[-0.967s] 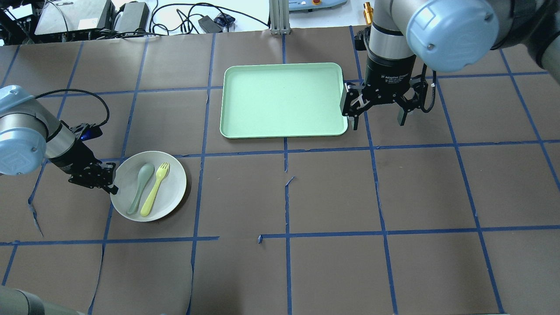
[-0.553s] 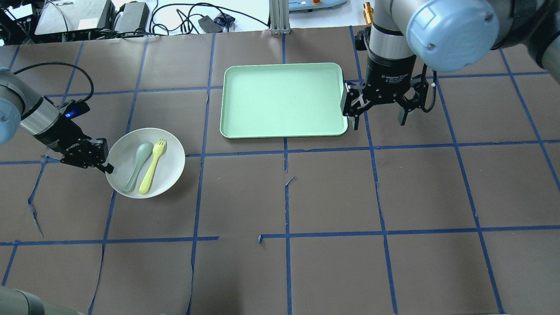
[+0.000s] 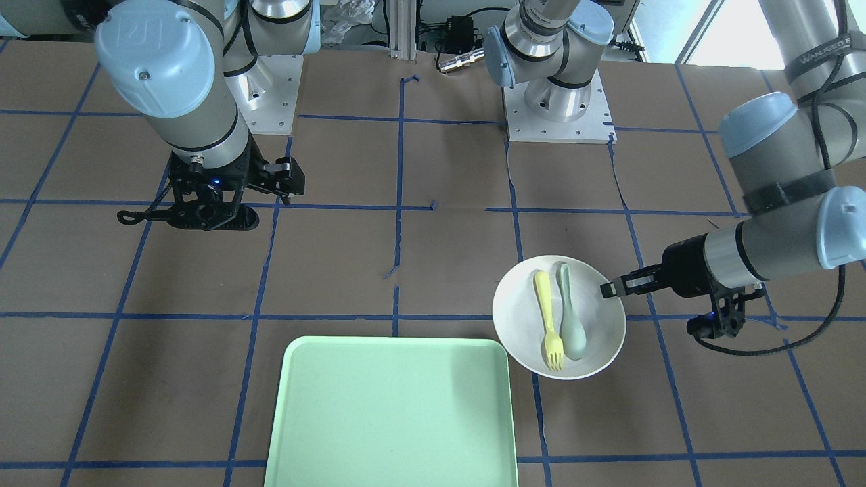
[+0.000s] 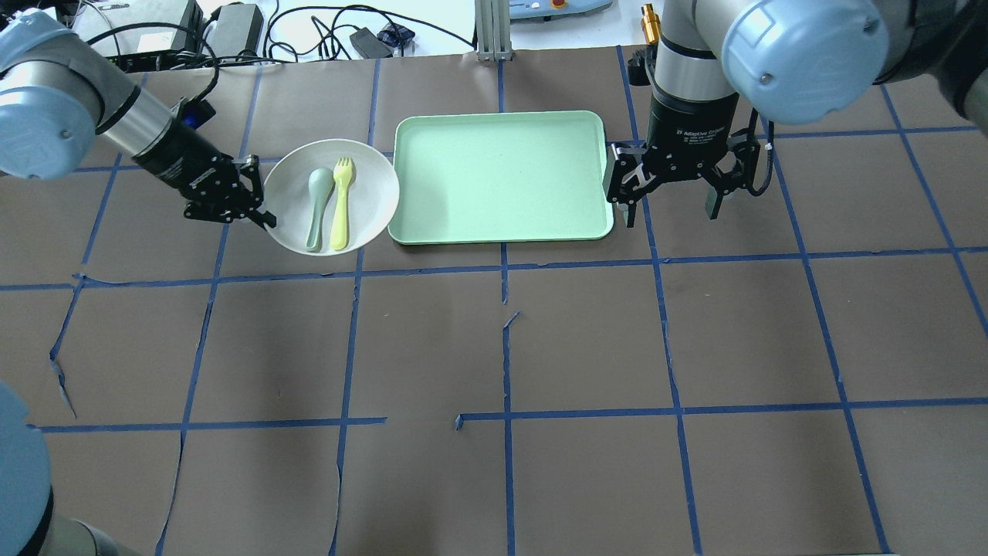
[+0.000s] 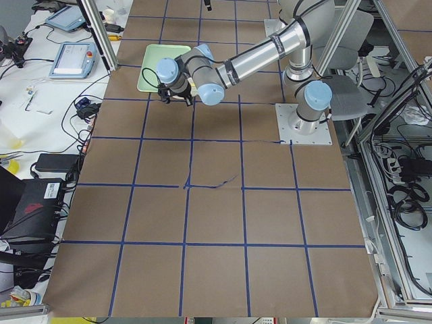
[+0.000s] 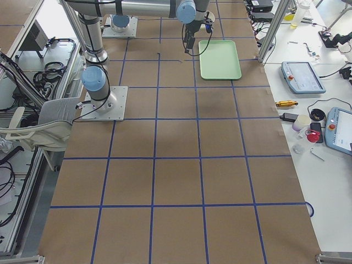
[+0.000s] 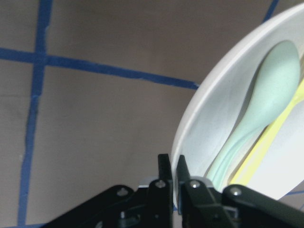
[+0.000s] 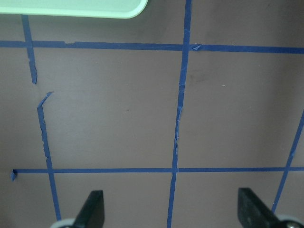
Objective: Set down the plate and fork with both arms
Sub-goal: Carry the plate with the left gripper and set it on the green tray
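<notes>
Brown taped table, left gripper pinched on plate rim, fork and spoon inside, right gripper spread wide

From overhead I have the plate just left of the tray, its rim reaching the tray's left edge. The fork and spoon lie side by side in it, the fork nearer the tray. My left gripper is at the plate's rim on the side away from the tray, and my right gripper hangs over the table just beyond the tray's right edge.
</notes>
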Robot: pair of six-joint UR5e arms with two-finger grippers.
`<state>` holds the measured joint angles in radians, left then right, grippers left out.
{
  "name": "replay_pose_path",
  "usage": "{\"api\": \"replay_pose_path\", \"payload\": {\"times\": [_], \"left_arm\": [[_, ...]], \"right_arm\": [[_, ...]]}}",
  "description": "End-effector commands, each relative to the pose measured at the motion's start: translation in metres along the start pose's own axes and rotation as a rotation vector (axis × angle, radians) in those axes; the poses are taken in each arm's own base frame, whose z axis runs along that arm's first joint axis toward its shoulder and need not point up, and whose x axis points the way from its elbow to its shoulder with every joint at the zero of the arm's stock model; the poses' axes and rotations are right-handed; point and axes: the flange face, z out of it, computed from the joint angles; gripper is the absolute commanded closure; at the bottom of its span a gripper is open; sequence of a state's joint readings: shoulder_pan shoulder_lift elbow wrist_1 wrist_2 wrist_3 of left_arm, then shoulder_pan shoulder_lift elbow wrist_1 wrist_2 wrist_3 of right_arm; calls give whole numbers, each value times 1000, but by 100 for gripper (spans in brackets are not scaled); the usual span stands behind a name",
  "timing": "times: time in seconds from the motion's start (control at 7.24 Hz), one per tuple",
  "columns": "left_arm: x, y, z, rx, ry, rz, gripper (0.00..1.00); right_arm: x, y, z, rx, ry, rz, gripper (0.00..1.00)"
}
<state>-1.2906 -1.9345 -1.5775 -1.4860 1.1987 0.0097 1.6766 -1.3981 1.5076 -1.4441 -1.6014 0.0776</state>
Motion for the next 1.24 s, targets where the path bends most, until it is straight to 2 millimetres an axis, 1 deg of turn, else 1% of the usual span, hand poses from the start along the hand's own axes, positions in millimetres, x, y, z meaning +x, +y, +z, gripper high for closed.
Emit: {"api": "replay_pose_path", "payload": {"times": [0.0,0.14,0.28,0.41,0.55,0.69,0.97,1.11], "left_arm": [[97,-24,51,43,13,56,100],[118,-41,84,74,16,45,100],[136,-59,114,104,71,56,100],[146,-70,135,95,64,77,100],[164,-68,154,77,53,115,100],[172,-62,167,58,43,124,100],[177,-57,191,27,30,138,100],[178,-57,193,26,30,141,100]], "right_arm": [[2,0,1,-5,0,3,0],[2,0,2,-6,0,3,0],[1,0,3,-5,-2,3,0],[0,1,4,-8,-3,2,0],[0,1,3,-5,-3,2,0],[0,-1,3,0,-1,1,0],[0,-2,4,0,-1,2,0],[-1,-3,4,3,-3,2,0]]}}
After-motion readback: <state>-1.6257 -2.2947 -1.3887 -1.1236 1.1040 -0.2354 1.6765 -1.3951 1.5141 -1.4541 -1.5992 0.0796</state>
